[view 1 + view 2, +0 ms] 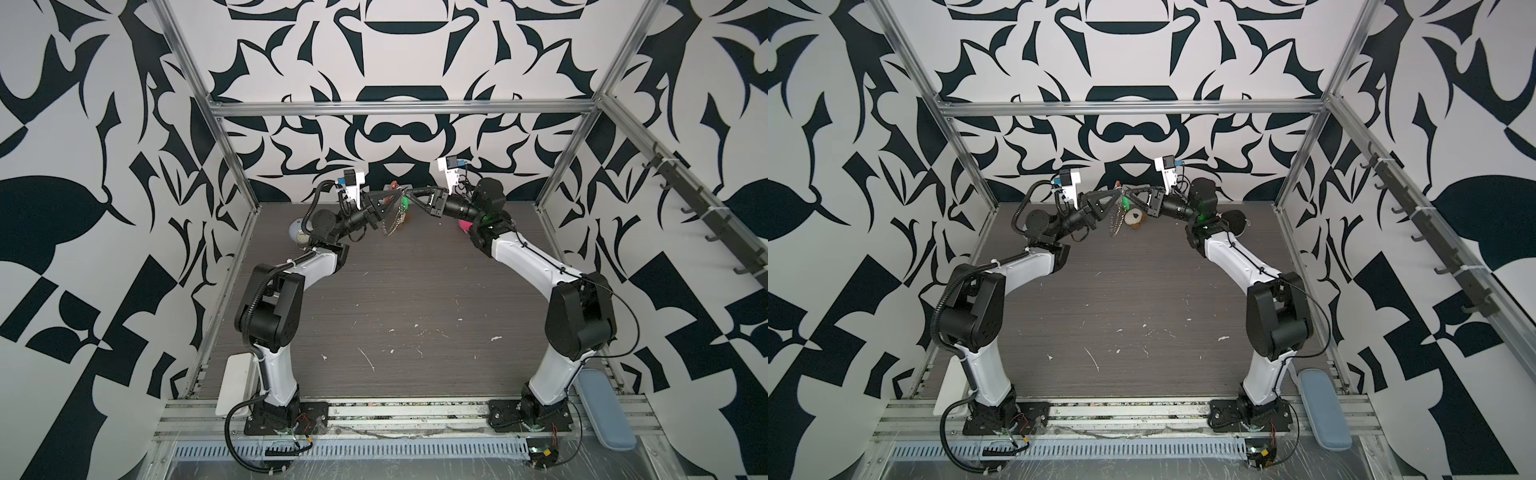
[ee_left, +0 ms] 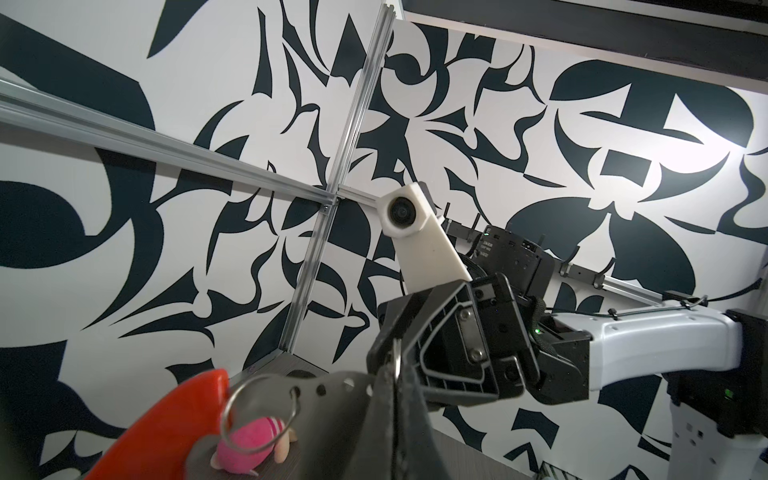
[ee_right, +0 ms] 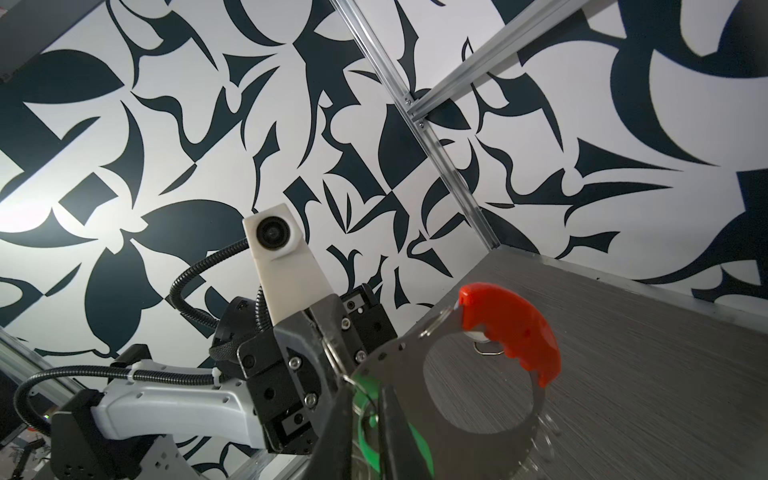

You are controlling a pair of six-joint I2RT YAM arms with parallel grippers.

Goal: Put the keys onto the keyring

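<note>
Both grippers meet in the air at the back centre of the table. My left gripper is shut on the keyring, gripping its grey holed metal plate. The plate carries a curved orange-red strip, and a silver chain hangs below it. My right gripper has its fingers almost together. A thin wire ring runs into the narrow gap, and the green key tag lies right behind them against the plate.
A pale globe stands behind my left arm and a pink plush toy beside my right arm. Under the grippers lies a small brown and white thing. A white box and a blue case flank the arm bases.
</note>
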